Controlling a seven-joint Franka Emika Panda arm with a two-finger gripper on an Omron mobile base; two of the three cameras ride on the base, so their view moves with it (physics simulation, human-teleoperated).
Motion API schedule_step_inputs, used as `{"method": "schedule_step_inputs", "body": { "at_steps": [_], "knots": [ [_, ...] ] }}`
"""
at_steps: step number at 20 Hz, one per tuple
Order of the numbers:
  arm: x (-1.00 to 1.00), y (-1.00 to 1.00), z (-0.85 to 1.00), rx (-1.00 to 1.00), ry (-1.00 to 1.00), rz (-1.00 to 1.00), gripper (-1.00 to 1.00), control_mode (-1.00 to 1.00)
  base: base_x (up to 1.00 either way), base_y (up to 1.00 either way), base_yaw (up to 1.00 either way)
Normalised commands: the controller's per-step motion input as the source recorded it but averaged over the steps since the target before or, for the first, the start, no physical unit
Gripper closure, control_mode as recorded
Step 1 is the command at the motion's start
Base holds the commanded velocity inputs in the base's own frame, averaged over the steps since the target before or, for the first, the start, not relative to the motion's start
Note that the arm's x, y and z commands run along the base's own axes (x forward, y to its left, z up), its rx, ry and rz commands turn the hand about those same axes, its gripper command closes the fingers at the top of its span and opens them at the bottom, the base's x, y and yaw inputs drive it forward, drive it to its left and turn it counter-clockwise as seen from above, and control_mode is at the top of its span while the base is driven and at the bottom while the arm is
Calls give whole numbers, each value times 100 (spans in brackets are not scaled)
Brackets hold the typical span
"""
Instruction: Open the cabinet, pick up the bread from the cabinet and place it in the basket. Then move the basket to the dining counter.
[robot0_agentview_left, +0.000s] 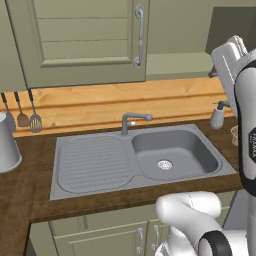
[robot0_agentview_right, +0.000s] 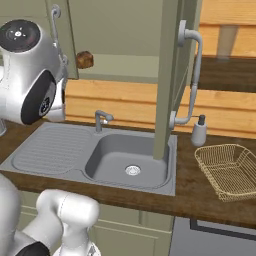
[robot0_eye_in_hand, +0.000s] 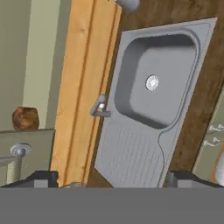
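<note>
The gripper (robot0_eye_in_hand: 109, 179) has its jaws spread wide with nothing between them, looking down along the grey sink (robot0_eye_in_hand: 153, 87). The bread (robot0_agentview_right: 84, 59) sits on the shelf of the cabinet (robot0_agentview_right: 167, 75), whose right door stands open. The basket (robot0_agentview_right: 227, 170) rests on the worktop right of the sink.

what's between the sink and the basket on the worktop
In the right base view, the open cabinet door hangs between sink and basket, with a soap dispenser behind.

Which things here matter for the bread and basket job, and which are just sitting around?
For the job: sage-green wall cabinet, right door open; small dark-brown bread lump on its shelf; tan wire basket.

Lying about: grey sink, grey tap, soap dispenser, hanging utensils.
</note>
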Motion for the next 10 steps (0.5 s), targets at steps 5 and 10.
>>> {"method": "schedule_step_inputs", "body": {
  "at_steps": [5,10],
  "knots": [
    [19,64,0,-41,-15,56,-100,-100,0,0,0],
    [14,62,0,-37,-58,48,-100,-100,0,0,0]
  ]
}}
